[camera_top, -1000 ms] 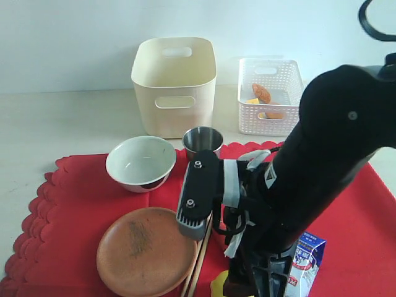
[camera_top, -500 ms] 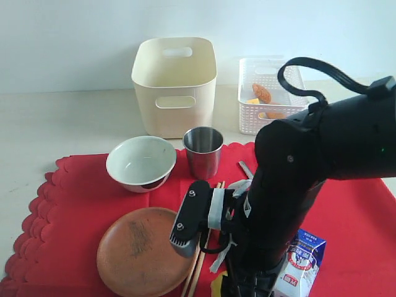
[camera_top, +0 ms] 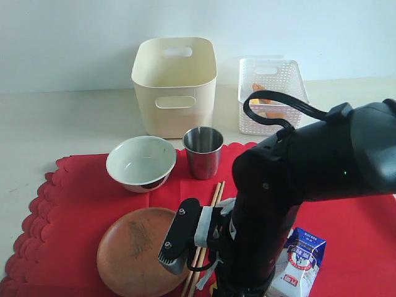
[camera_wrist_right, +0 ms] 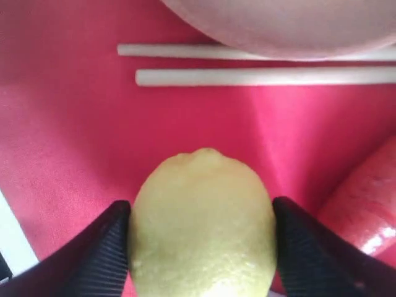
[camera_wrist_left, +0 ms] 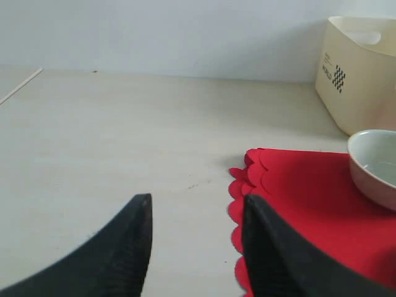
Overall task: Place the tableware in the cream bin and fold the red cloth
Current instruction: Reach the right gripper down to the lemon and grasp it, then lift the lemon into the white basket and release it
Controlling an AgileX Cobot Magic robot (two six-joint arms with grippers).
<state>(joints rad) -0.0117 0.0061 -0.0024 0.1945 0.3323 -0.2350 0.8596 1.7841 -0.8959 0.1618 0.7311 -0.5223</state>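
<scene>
Right pincer [camera_wrist_right: 201, 210] pinches a yellow lemon [camera_wrist_right: 201, 247] on the unfolded bright red scalloped cloth [camera_top: 80, 185]; left pincer [camera_wrist_left: 197, 201] hangs spread, empty, over the table [camera_wrist_left: 93, 124]. Round brown wooden plate [camera_top: 133, 250], wooden chopsticks [camera_top: 213, 198], pale bowl [camera_top: 141, 162] and steel cup [camera_top: 203, 151] await the tall cream plastic bin [camera_top: 174, 86] behind: barely begun.

Bare table [camera_wrist_left: 124, 136] lies open ahead of my left gripper [camera_wrist_left: 195, 247], off the red cloth's [camera_wrist_left: 297, 198] scalloped edge. A lemon [camera_wrist_right: 201, 238] fills my right gripper [camera_wrist_right: 201, 210], touching both jaws. Chopsticks [camera_wrist_right: 260, 75] and the plate [camera_wrist_right: 291, 25] block the cloth just beyond.
</scene>
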